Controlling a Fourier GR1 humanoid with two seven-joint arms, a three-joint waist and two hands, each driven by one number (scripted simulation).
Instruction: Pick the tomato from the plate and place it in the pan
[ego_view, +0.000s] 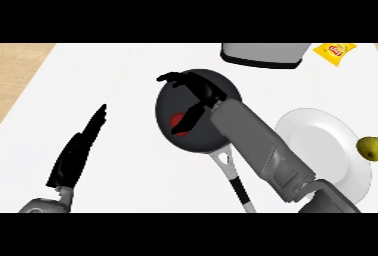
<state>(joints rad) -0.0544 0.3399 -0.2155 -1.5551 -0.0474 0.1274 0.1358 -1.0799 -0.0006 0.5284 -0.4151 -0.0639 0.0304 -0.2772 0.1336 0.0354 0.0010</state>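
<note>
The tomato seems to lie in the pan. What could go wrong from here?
1. The right hand hangs over the pan with its thumb next to the tomato; pulling back might knock the tomato.
2. The right forearm passes close to the pan handle and the plate; a low retreat could shift them.

Left of the pan (164, 102), the slim black left hand (74, 155) joins a rounded grey forearm (46, 204). Over the pan, the right hand (198, 94) is black, its grey forearm (258, 145) boxy.
</note>
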